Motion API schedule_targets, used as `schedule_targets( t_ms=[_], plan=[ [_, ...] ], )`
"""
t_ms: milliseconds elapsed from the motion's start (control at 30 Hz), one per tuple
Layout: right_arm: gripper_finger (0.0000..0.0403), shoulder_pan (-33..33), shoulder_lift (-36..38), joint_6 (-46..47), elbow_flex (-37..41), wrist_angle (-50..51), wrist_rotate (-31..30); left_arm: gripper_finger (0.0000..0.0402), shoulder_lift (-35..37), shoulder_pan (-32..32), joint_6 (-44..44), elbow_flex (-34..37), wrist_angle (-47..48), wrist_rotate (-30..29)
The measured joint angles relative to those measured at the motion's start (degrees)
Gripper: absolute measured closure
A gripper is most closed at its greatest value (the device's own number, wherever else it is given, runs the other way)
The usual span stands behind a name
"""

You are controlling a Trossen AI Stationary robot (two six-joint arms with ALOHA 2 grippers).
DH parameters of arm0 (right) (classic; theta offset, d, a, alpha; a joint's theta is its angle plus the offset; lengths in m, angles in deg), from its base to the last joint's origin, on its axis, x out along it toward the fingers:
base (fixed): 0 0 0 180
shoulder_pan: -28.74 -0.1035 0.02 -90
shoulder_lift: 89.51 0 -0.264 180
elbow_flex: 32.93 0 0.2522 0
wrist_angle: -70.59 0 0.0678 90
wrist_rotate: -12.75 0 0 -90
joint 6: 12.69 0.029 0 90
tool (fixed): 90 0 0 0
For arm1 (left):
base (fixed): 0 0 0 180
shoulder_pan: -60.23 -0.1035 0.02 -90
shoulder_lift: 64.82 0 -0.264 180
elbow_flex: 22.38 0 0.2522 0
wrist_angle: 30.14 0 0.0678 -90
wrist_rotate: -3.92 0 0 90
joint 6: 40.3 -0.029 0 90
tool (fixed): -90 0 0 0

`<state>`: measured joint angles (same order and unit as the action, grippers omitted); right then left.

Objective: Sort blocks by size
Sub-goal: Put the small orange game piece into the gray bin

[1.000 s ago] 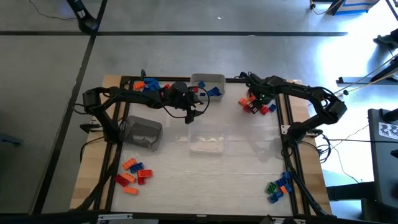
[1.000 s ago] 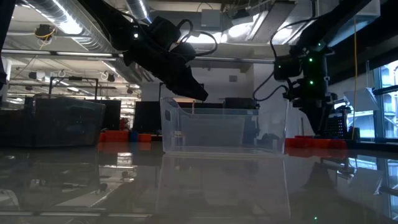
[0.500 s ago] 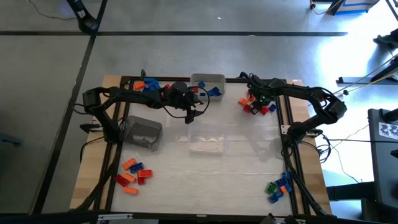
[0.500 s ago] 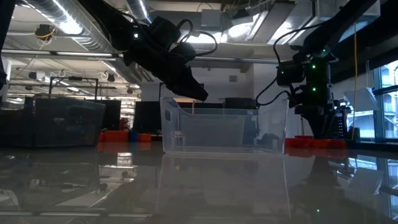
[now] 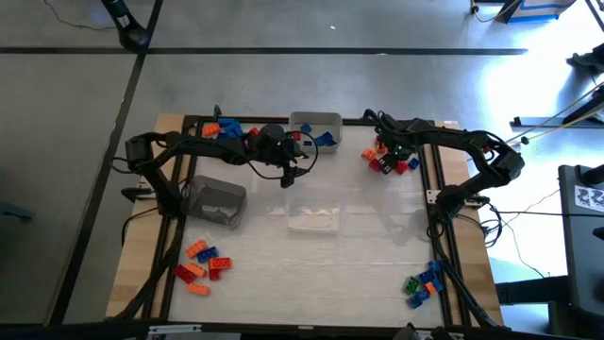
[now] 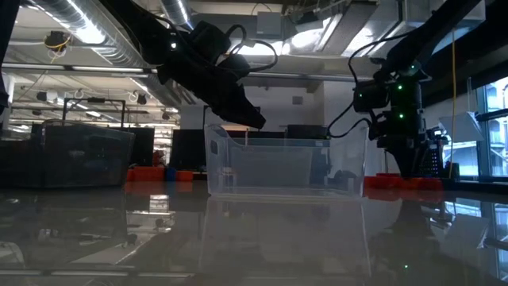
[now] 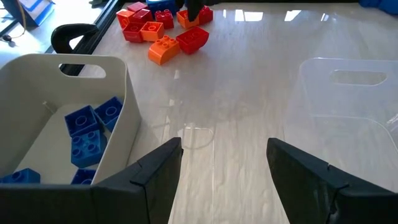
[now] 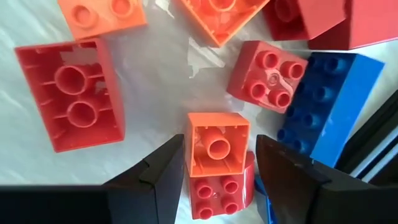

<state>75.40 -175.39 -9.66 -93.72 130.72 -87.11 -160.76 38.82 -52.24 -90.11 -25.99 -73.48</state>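
Observation:
My right gripper (image 8: pixel 216 163) is open and points down into a pile of red, orange and blue blocks (image 5: pixel 389 159) at the table's far right. Its fingers stand on either side of a small orange block (image 8: pixel 216 144) that lies with its hollow underside up on a red block (image 8: pixel 219 186). My left gripper (image 7: pixel 224 149) is open and empty. It hangs above the table (image 5: pixel 302 151) between a white tray (image 7: pixel 118 93) holding blue blocks (image 7: pixel 87 132) and a clear tray (image 7: pixel 348 118). My right gripper comes at the small orange block from above, with one finger by each of two opposite sides (image 8: pixel 189 149). I cannot tell whether the fingers touch it. The block rests on the red block in the pile.
A grey tray (image 5: pixel 217 200) stands at the left. More block piles lie at the far left (image 5: pixel 223 129), near left (image 5: pixel 203 264) and near right (image 5: pixel 423 283). The clear tray (image 5: pixel 314 215) stands mid-table, near the white tray (image 5: pixel 316 123).
My right gripper has gone down a little toward the red and orange pile.

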Motion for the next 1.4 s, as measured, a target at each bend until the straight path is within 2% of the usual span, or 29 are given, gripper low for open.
schedule_targets(
  t_ms=[367,600,867,1100,1400],
  plan=[
    [0.0213,0.0,-4.7,0.1,0.0,-1.8,0.4,0.0179,0.0,0.0,0.0,0.0,0.0,0.0],
    [0.0269,-0.1,-4.6,-1.5,-0.1,-1.5,0.0,0.0179,0.0,0.0,0.0,0.0,0.0,0.0],
    [0.0259,-0.2,-1.0,-2.0,-2.8,1.4,0.5,0.0179,0.0,0.0,0.9,0.0,0.0,0.0],
    [0.0259,-0.2,1.2,-2.2,-8.3,-2.1,9.0,0.0179,1.7,0.0,1.6,0.0,2.1,-0.1],
    [0.0258,-1.1,1.2,-2.3,-9.0,-26.0,24.1,0.0179,8.7,-0.4,-0.7,0.0,9.0,-1.2]
  ],
)
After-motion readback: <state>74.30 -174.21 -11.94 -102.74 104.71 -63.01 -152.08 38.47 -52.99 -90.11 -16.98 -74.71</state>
